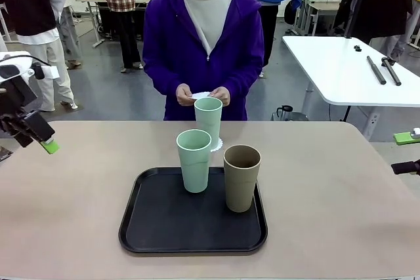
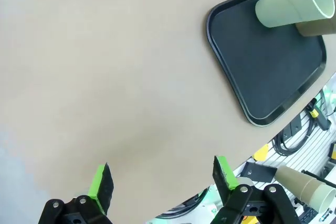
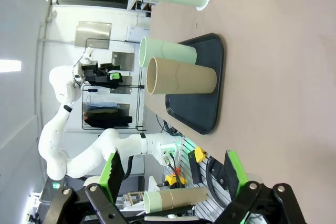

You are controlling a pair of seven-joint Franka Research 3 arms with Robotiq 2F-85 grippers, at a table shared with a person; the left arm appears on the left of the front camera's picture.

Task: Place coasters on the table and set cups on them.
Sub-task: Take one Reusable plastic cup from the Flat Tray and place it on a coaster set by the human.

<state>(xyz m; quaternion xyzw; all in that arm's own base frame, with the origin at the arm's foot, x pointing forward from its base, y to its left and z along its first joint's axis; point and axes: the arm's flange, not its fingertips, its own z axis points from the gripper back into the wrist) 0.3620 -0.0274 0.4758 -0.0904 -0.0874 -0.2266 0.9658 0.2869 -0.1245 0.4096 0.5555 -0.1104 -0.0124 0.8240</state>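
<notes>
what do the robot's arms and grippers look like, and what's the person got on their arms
The left arm is glossy white, built of rounded jointed segments. The left gripper and right gripper are black linkages with visible bolts, and each finger is tipped with bright green pads. The person wears the long purple sleeves of a zip-front hooded jacket.

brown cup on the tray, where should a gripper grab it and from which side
Probably its upper wall, below the rim, coming from the robot's right. The brown cup stands upright and widens toward the top, so a side pinch should wedge there. A mint cup stands close on its left on the tray; its right side is free. The right gripper is open.
</notes>
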